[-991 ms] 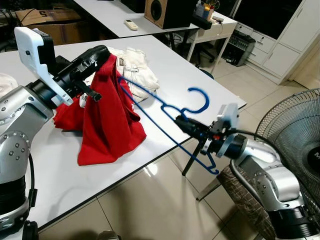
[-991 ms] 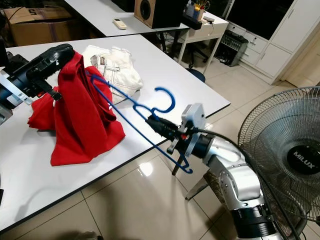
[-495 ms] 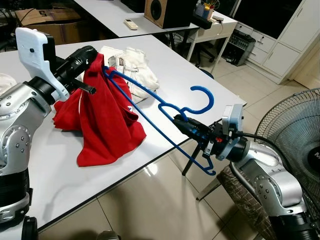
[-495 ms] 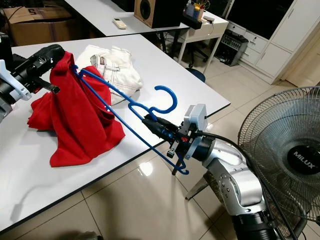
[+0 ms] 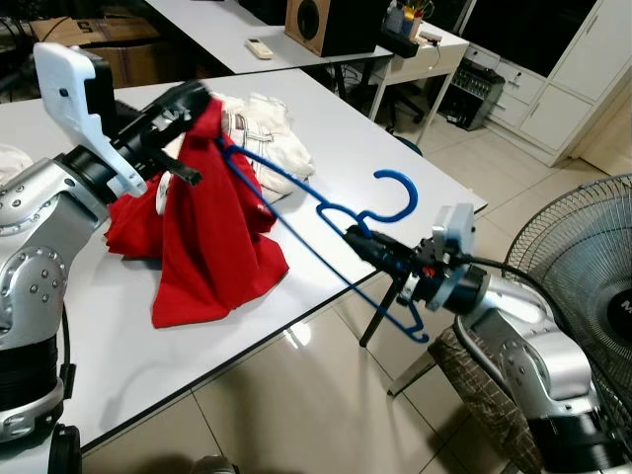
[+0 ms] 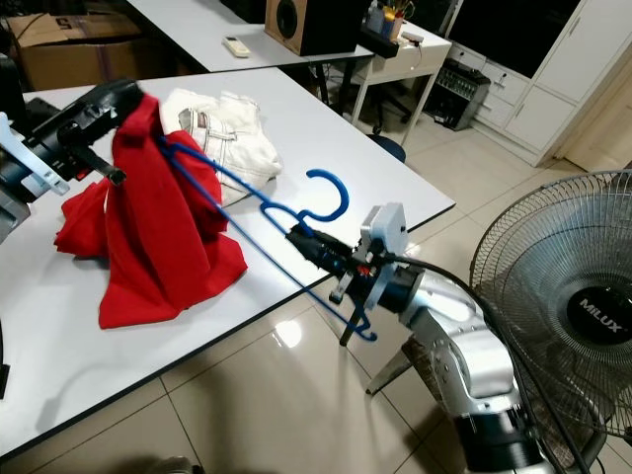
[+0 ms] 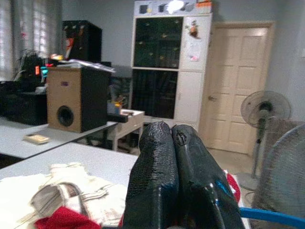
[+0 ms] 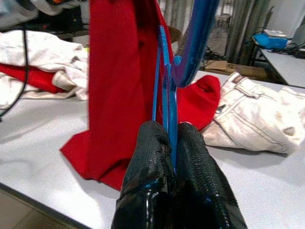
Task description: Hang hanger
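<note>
Glossy blue plastic hanger [image 5: 326, 212]; soft matt red cloth [image 5: 212, 237]; smooth white desk [image 5: 118, 326]; shiny tiled floor [image 5: 326, 415].

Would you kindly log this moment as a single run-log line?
left gripper: shut on red garment, lifted above white table | right gripper: shut on blue hanger, one end just in front of garment | white trousers: on table

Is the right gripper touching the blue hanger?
Touching. In the right wrist view the right gripper has its fingers closed on the blue hanger.
</note>
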Available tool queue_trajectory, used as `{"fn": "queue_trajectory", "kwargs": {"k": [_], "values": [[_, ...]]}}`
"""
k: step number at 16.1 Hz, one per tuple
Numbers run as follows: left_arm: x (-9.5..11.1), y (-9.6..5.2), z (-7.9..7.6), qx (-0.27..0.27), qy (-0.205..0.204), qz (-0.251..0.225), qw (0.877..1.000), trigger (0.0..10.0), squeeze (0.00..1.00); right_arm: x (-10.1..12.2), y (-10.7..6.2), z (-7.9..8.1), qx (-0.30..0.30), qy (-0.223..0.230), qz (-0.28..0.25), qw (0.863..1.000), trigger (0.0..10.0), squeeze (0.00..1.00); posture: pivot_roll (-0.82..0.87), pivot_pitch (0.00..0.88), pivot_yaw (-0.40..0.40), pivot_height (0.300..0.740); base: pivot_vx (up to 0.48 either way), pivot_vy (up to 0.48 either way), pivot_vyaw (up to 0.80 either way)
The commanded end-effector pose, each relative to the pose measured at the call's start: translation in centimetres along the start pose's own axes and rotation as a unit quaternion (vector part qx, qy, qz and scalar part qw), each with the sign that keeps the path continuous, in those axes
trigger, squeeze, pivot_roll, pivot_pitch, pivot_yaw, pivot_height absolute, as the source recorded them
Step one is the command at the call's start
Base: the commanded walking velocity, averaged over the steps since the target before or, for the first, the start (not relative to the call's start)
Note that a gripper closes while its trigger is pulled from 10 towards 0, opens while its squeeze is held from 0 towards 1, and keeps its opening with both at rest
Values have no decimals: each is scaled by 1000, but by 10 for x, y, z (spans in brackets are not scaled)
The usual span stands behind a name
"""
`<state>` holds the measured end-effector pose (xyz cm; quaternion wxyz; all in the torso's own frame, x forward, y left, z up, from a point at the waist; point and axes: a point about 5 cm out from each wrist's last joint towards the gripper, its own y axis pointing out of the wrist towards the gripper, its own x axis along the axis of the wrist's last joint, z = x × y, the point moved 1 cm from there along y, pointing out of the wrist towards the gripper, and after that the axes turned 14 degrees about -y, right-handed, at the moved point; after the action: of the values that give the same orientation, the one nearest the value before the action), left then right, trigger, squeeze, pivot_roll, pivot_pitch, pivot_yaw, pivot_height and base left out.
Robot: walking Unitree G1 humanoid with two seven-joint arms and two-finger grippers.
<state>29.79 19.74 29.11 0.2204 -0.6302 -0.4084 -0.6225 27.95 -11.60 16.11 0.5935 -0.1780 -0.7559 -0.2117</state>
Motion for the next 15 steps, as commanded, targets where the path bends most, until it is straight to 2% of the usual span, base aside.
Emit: {"fn": "queue_trajectory", "kwargs": {"k": [1,5,7,10,13,15], "values": [[0,3,-7,-20,4,6,1000,0,0,3,-2,-7,-15,-11,-1,1000,10000,0,11,0,-142,740,0,0,0],[-1,3,-8,-28,1,11,1000,0,0,3,-3,-7,-13,-11,-1,1000,10000,0,9,0,-142,740,0,0,0],[-1,2,-5,-16,5,13,1000,0,0,4,-3,-6,-10,-12,-3,1000,10000,0,9,0,-142,740,0,0,0],[3,2,-19,-66,-15,5,998,0,0,-16,-1,-6,-2,-9,62,998,10000,0,14,0,-147,740,0,0,0],[-5,0,-36,-124,-20,40,991,0,0,-26,6,-12,-12,-9,97,995,10000,0,17,0,-147,740,0,0,0],[-5,-3,-41,-143,-20,49,988,0,0,-36,11,-16,-23,-1,136,990,10000,0,17,0,-145,740,0,0,0]]}}
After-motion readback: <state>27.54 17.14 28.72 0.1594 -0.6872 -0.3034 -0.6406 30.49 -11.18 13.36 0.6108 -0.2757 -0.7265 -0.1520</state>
